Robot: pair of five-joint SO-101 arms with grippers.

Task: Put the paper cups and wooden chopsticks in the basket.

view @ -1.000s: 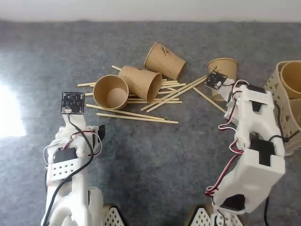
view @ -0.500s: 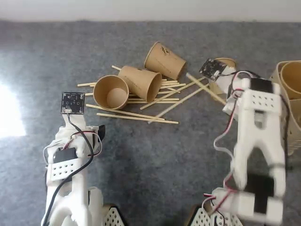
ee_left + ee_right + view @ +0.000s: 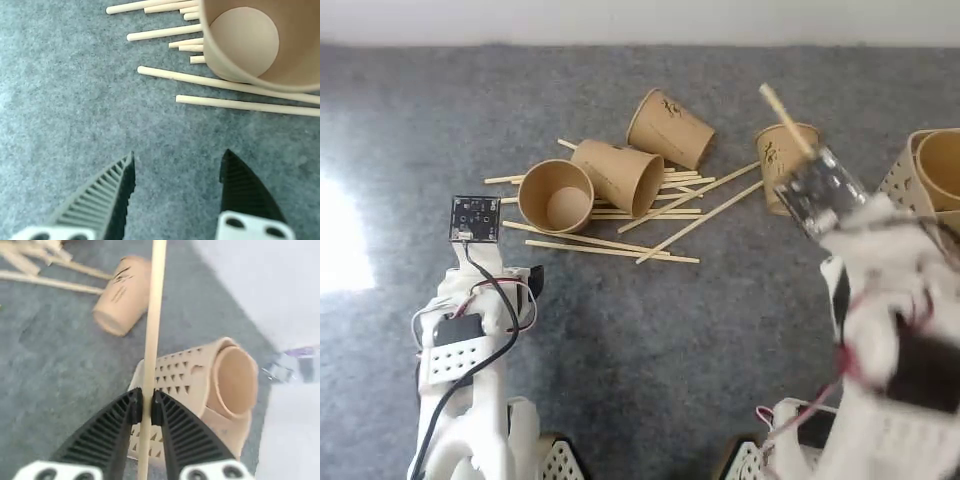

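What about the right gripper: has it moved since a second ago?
Yes. The right gripper, holding a chopstick, rose off the table beside the lone cup, slightly toward the basket.

Grey felt-like tabletop point(image 3: 650, 340), strewn with loose wooden chopsticks point(image 3: 610, 245) and four paper cups point(image 3: 620, 175), apparently three tipped over; perforated basket point(image 3: 905, 183) at the edge.
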